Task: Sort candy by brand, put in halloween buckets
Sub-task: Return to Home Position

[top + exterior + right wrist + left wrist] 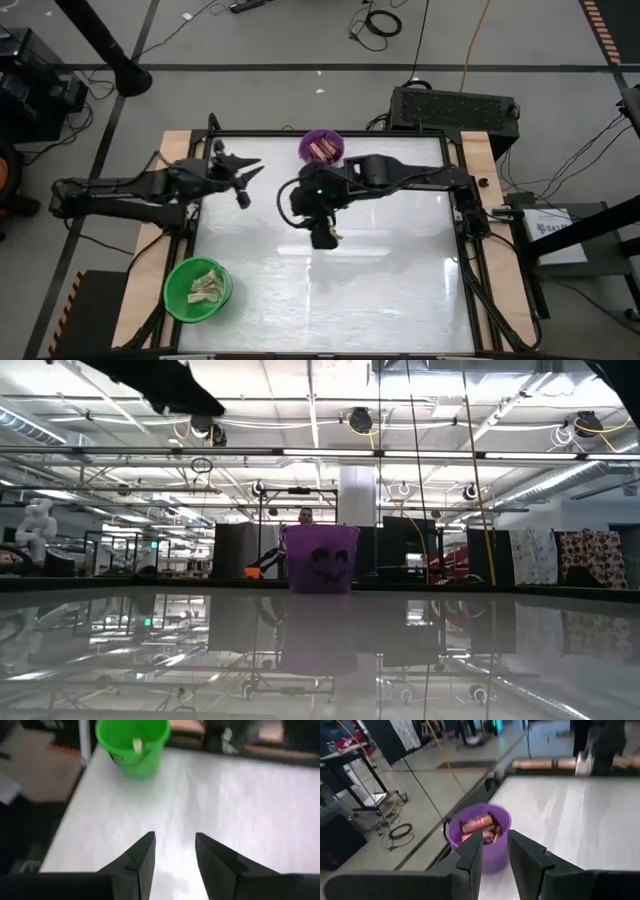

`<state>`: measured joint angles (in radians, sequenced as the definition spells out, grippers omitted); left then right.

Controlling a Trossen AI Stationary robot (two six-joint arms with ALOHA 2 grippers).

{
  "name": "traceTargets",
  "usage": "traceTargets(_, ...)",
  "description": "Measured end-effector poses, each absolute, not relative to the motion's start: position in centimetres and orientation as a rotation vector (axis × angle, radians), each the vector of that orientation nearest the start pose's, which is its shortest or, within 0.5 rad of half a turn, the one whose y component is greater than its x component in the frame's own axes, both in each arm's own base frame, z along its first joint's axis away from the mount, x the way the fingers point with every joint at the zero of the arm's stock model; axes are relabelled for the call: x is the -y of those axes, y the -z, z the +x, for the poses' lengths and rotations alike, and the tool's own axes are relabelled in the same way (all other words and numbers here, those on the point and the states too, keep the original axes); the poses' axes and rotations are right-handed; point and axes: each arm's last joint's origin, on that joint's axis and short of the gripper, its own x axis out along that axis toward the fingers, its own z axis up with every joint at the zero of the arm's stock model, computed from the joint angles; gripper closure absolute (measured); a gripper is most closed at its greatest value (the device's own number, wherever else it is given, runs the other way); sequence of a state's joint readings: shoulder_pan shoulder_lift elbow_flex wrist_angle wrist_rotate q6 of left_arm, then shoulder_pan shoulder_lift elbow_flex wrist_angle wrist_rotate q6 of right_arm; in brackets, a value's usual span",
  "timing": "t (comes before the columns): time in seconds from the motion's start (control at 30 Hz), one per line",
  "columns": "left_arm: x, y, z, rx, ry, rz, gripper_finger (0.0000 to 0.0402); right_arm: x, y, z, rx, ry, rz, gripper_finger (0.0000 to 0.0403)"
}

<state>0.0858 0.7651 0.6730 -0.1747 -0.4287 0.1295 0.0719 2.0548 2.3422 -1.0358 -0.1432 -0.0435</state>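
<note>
The purple bucket (322,148) stands at the table's far edge with brown-maroon candy bars (479,826) inside. On the near left corner sits the green bucket (198,290), which holds pale cream-wrapped candy (207,287). My left gripper (247,180) hovers over the table's left part, left of the purple bucket, open with nothing between its fingers (472,855). Raised over the table's middle is my right gripper (324,238). It is open too, its fingers (142,855) bare, and it faces the green bucket (134,742).
The glossy white tabletop (400,280) has wooden strips along its left and right sides. A dark equipment box (455,105) sits behind the far right corner. In the low view the purple bucket (322,558) stands alone at the far edge.
</note>
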Motion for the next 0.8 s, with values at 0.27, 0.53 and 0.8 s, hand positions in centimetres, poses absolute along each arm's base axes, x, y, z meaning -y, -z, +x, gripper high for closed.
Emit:
traceTargets(0.27, -1.8, -30.8, 11.6, -0.082, -0.379, 0.039, 0.0304, -2.2, -40.5, 39.9, -0.909, -0.185, -0.075, 0.0270)
traceTargets(0.53, -0.9, -28.6, 9.4, 0.115, -0.123, 0.025, 0.0304, -1.3, -42.2, 38.3, -0.877, -0.192, -0.112, 0.0270)
traceTargets(0.8, -0.8, -24.9, 9.7, 0.110, -0.074, 0.010, 0.0304, 0.1, -41.4, 34.7, -0.810, -0.226, -0.105, 0.0270)
